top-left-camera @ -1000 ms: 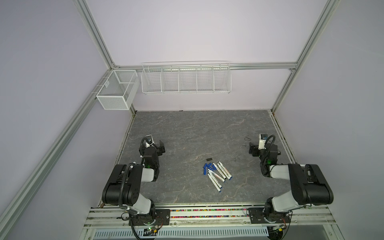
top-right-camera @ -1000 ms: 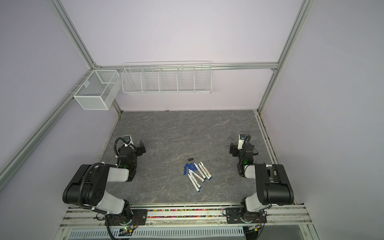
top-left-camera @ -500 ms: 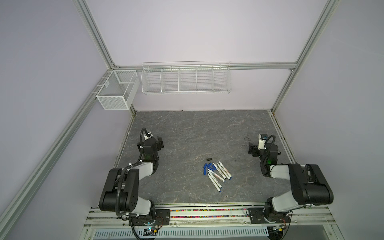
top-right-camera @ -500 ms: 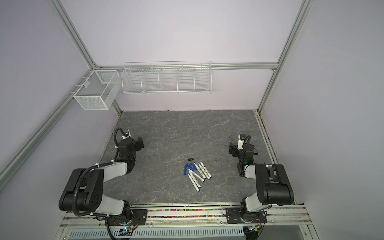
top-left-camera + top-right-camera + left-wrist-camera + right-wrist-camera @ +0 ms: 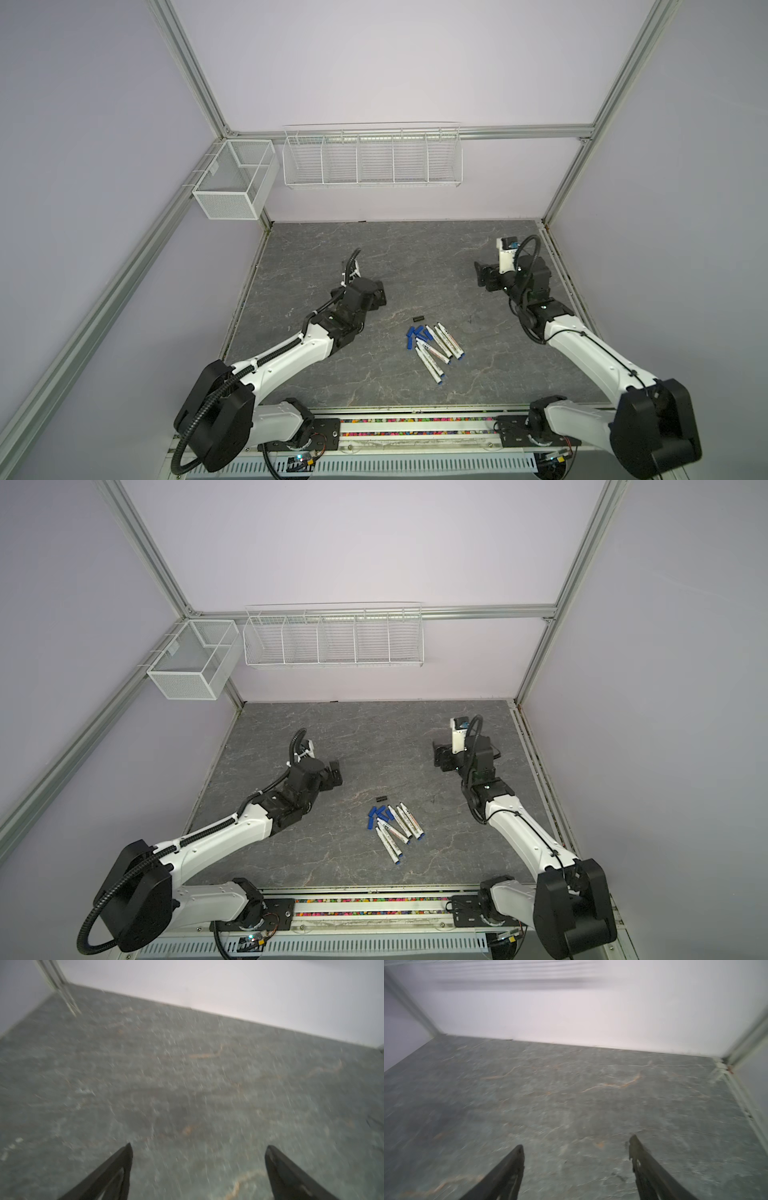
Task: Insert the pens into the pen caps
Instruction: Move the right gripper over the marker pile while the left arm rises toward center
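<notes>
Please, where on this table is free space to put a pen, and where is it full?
Free: the table from the left gripper and right gripper to the back wall; also between the pens and the front rail. Crowded: around the pens and blue caps.

print on pens [image 5: 448, 341], too small, illegible

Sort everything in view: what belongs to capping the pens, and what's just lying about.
Job: pens, blue pen caps, black pen cap, clustered on the table.
Lying about: wire rack, mesh basket, both hung above the table.
</notes>
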Controlling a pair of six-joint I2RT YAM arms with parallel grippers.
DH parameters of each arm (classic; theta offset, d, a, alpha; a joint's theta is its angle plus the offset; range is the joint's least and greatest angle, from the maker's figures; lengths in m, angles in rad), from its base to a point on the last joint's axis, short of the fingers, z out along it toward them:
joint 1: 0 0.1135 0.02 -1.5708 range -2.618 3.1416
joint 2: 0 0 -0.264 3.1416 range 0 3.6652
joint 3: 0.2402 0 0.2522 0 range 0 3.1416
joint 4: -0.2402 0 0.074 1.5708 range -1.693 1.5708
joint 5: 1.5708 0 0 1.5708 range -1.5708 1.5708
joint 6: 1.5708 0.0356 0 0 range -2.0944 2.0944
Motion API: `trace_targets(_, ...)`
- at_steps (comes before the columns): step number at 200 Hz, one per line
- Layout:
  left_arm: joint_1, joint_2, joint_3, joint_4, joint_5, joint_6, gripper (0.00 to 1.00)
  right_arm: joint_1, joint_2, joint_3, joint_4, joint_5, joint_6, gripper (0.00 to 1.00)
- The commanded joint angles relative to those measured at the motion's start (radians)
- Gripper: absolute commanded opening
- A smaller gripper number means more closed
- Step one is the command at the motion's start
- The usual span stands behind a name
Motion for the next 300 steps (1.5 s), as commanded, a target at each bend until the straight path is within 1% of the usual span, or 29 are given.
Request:
trace_targets(1,-0.012,-0.041,-0.093,-0.079,0.084,-0.189,0.99,0.206,-0.045,-0.015,-0.236,0.073,0.037,0.82)
trace_targets(19,-0.012,-0.072,-0.15,-0.067,0.092,-0.232,0.99,0.403,-0.069,-0.024,-0.319,0.11,0.062,0.8)
trace_targets(31,-0.011,-0.08,-0.153,-0.093,0.064,-0.256,0.99,0.52,-0.063,-0.022,-0.369,0.121,0.081,0.79)
trace_targets(41,-0.012,-0.079,-0.146,-0.114,0.037,-0.266,0.99,0.613,-0.043,-0.012,-0.407,0.133,0.096,0.75)
trace_targets(47,-0.011,-0.077,-0.141,-0.124,0.027,-0.269,0.99,0.659,-0.021,-0.004,-0.431,0.139,0.101,0.71)
trace_targets(60,-0.012,-0.065,-0.121,-0.162,-0.009,-0.287,0.99,0.749,0.039,0.022,-0.483,0.153,0.109,0.65)
trace_targets(77,-0.012,-0.048,-0.097,-0.225,-0.07,-0.34,0.99,0.806,0.136,0.063,-0.545,0.154,0.127,0.51)
trace_targets(88,-0.011,-0.041,-0.088,-0.245,-0.088,-0.343,0.99,0.813,0.191,0.083,-0.572,0.148,0.141,0.47)
trace_targets(126,-0.011,-0.039,-0.088,-0.275,-0.1,-0.371,0.99,0.801,0.296,0.128,-0.61,0.144,0.162,0.44)
trace_targets(190,-0.011,-0.054,-0.097,-0.277,-0.111,-0.376,0.99,0.732,0.335,0.122,-0.552,0.082,0.202,0.42)
trace_targets(206,-0.011,-0.052,-0.097,-0.278,-0.11,-0.377,0.99,0.726,0.347,0.128,-0.537,0.064,0.198,0.4)
trace_targets(242,-0.011,-0.039,-0.097,-0.283,-0.106,-0.382,0.99,0.718,0.381,0.128,-0.525,0.039,0.181,0.39)
trace_targets(245,-0.011,-0.038,-0.097,-0.285,-0.106,-0.382,0.99,0.717,0.384,0.153,-0.525,0.038,0.179,0.39)
trace_targets(259,-0.01,-0.031,-0.092,-0.289,-0.104,-0.383,0.99,0.71,0.396,0.161,-0.524,0.028,0.181,0.38)
trace_targets(300,-0.011,-0.016,-0.08,-0.295,-0.1,-0.382,0.99,0.697,0.425,0.173,-0.527,0.023,0.183,0.37)
